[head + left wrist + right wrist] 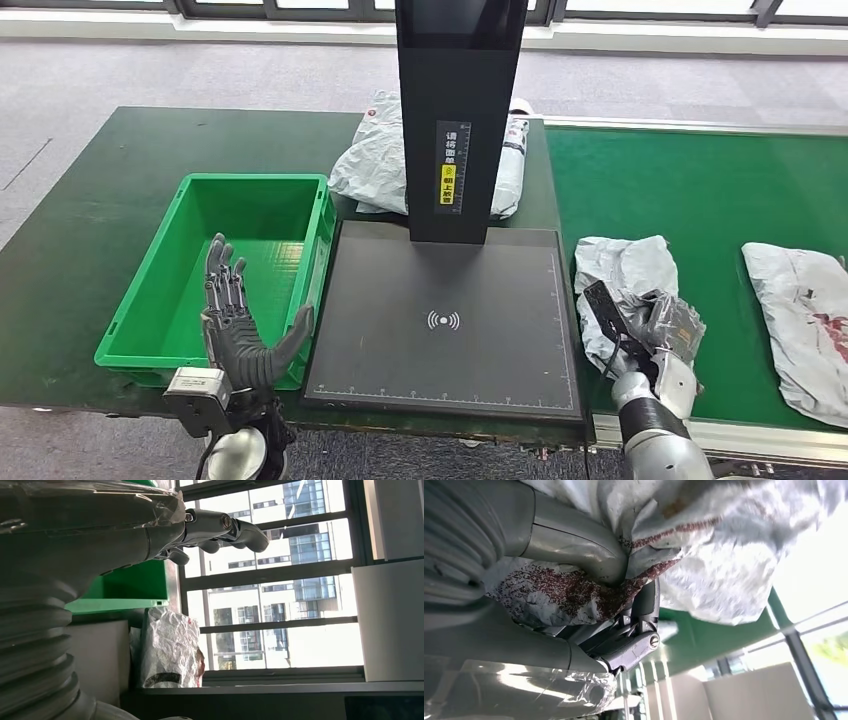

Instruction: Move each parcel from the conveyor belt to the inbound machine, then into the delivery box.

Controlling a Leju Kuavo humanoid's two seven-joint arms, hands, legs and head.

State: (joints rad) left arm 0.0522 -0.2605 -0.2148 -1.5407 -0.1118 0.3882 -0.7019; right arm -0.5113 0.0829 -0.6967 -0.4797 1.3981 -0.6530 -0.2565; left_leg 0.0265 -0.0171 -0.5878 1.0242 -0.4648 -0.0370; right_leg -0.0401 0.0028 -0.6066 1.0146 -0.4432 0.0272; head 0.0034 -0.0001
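A crumpled grey parcel (625,275) is held above the green conveyor belt (700,190) just right of the black inbound machine (445,320). My right hand (655,335) grips its near end; the right wrist view shows the thumb (589,545) pressed into the parcel (704,545) with dark fingers under it. My left hand (235,320) is open, fingers spread and upright, at the near edge of the green delivery box (250,200). Its fingers (220,527) hold nothing.
Another grey parcel (800,320) lies further right on the belt. A third grey parcel (375,165) lies behind the machine's black upright column (460,110), also seen as a parcel (170,650) from the left wrist. The box is empty.
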